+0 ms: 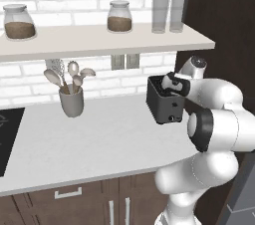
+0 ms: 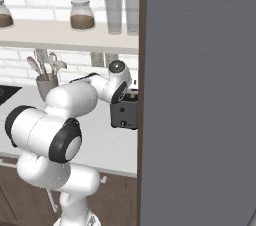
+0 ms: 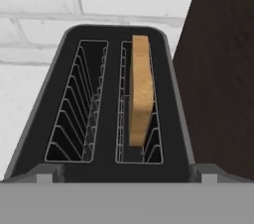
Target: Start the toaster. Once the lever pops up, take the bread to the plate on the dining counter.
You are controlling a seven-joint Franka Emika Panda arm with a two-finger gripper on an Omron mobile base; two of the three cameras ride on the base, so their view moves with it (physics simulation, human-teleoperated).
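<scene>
- Two large surfaces frame the scene: a dark tall cabinet panel [image 1: 219,15] at the right, and a pale worktop [image 1: 89,139] running left from it over dark wood drawers [image 1: 69,204].
- Behind the worktop stands a white brick wall [image 1: 30,77], with a pale shelf [image 1: 99,40] across it.
- On the shelf stand two lidded jars of brown grains [image 1: 119,17] and, further right, two clear glasses [image 1: 160,14].
- One black cooktop corner [image 1: 7,137] shows at the left edge of the worktop.
- The toaster [image 1: 162,104], black and boxy, stands on the worktop close to the dark panel, its narrow face with a small knob turned toward the base.
- A grey utensil cup [image 1: 71,100] holding spoons stands well to the left of the toaster, near the wall.
- The gripper [image 1: 174,83] hangs just above the toaster's top, looking down into the slots; its jaws are spread to their widest and grasp nothing.
- The bread [image 3: 141,89], a golden-tan slice, stands on edge in the right-hand slot as the hand view shows it, its upper edge above the wire guides; the other slot holds only its wire rack.
</scene>
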